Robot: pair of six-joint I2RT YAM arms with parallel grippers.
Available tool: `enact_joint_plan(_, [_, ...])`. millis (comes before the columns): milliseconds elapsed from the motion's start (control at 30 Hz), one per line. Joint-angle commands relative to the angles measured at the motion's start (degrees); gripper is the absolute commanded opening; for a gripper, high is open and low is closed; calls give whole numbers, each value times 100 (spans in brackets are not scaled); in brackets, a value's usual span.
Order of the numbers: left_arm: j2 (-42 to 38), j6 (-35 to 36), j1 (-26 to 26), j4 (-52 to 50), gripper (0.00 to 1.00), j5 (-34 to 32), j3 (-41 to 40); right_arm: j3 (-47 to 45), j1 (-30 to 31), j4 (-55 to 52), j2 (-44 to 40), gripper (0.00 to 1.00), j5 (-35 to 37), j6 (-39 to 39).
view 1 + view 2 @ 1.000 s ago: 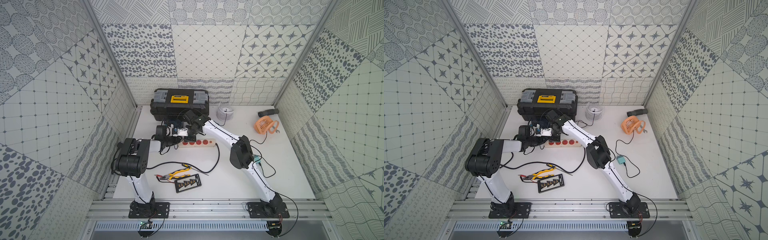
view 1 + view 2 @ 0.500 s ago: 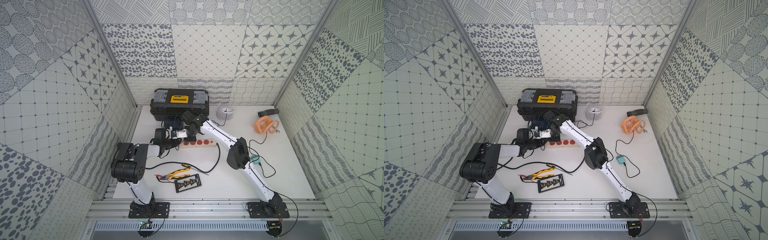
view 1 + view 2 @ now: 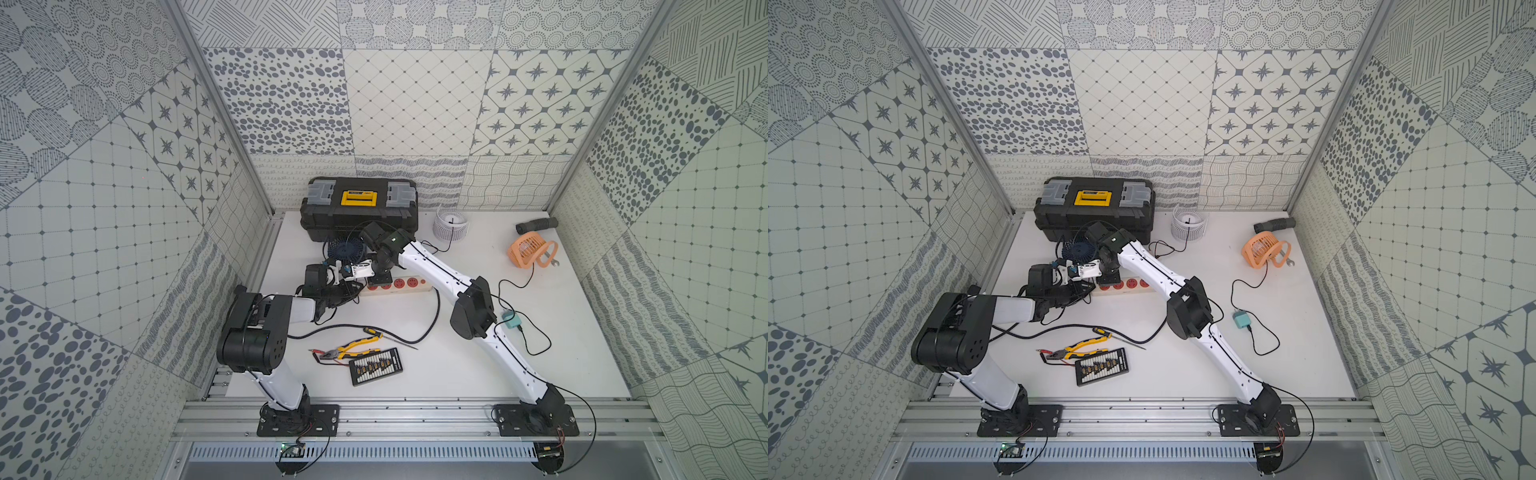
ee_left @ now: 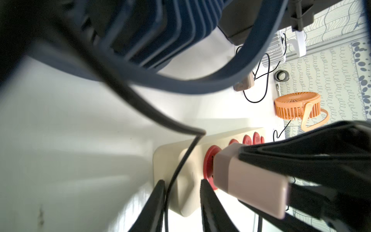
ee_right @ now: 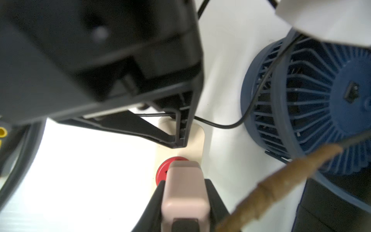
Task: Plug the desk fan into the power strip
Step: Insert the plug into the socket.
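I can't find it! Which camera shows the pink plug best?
The left wrist view: the pink plug lies side-on against a red socket. The right wrist view shows its back; in both top views it is hidden.

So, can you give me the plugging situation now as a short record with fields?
Right gripper: shut on pink plug
Plug position: against the end red socket of the power strip; depth unclear
Left gripper: open, straddling a thin black cord, at the strip's end
Nearest fan: blue fan
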Motion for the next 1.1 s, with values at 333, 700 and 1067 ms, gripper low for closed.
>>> enact_joint_plan(333, [-116,-339,30,825,36,708,-113,-268,-116,-20,237,14,-461,168])
enact_joint_plan(700, [136,193,36,-461,45,510,584,-494,-196,-623,309,8,-473,1531])
enact_joint_plan(1067, [-87,402,-79,-797,41,623,219,-2103,81,-519,-822,4,-453,1992])
